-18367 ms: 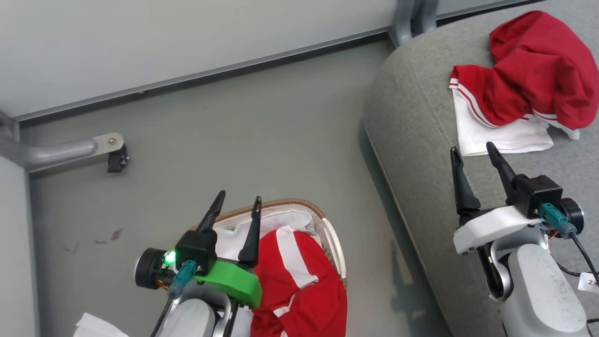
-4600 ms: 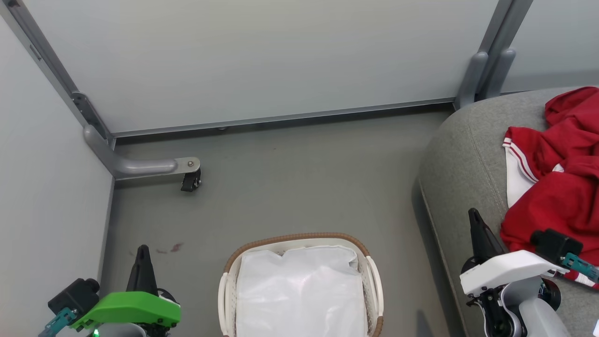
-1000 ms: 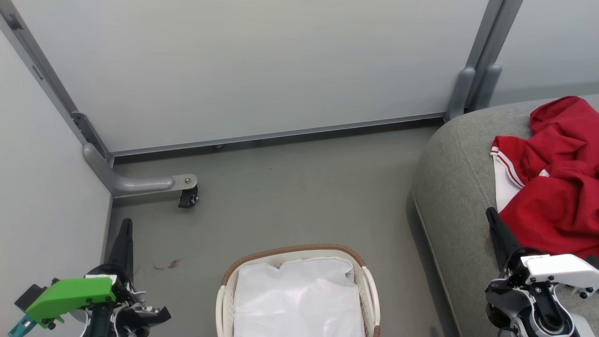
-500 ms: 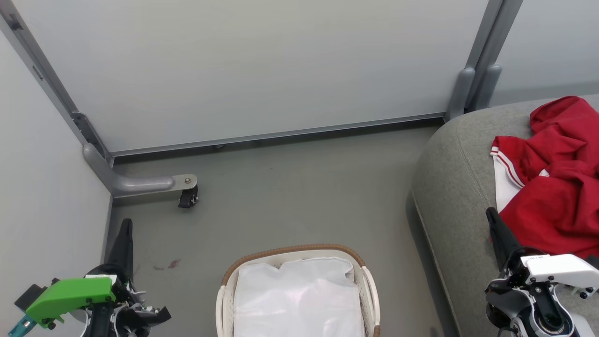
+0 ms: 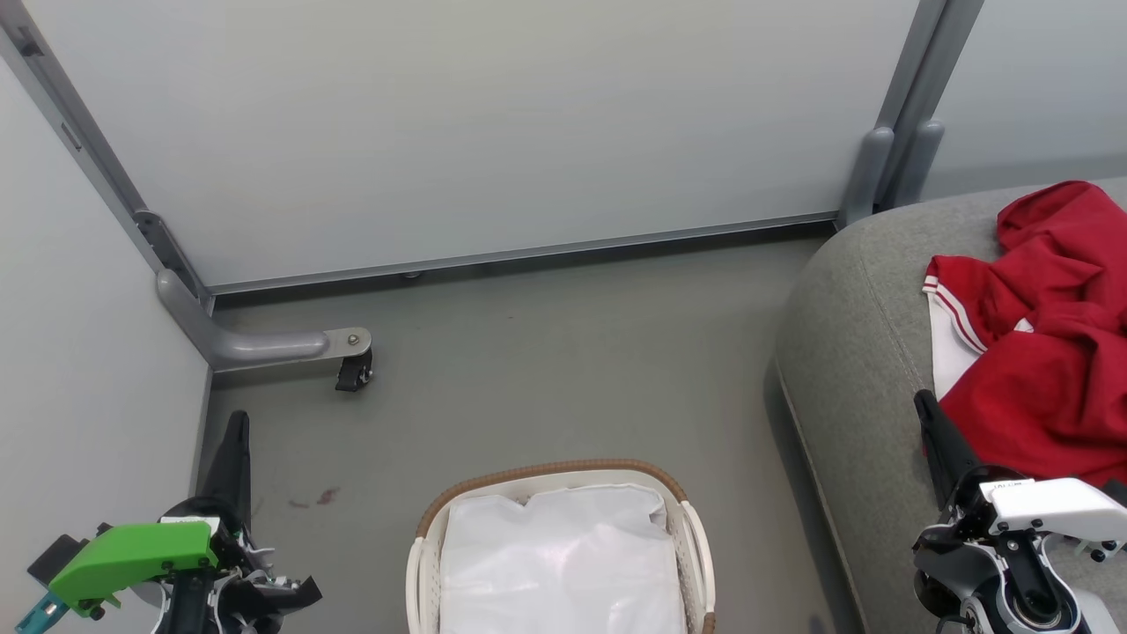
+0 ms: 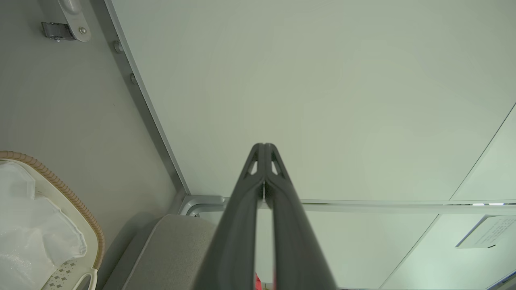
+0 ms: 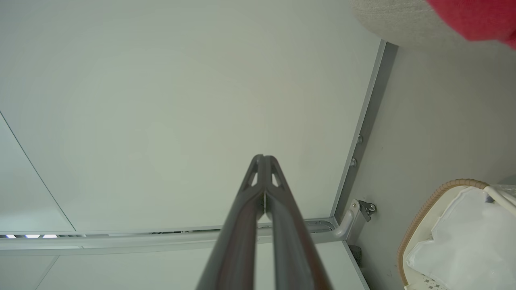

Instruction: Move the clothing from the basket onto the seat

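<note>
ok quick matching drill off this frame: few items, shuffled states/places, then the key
Things:
1. basket
2. red clothing
3. left claw
4. caster wheel

States or places:
a. lying on the seat
b. shut, fingers pressed together
c. holding just its white lining
d. on the floor, at the end of a grey bracket

Pairs: 1-c, 2-a, 3-b, 4-d
</note>
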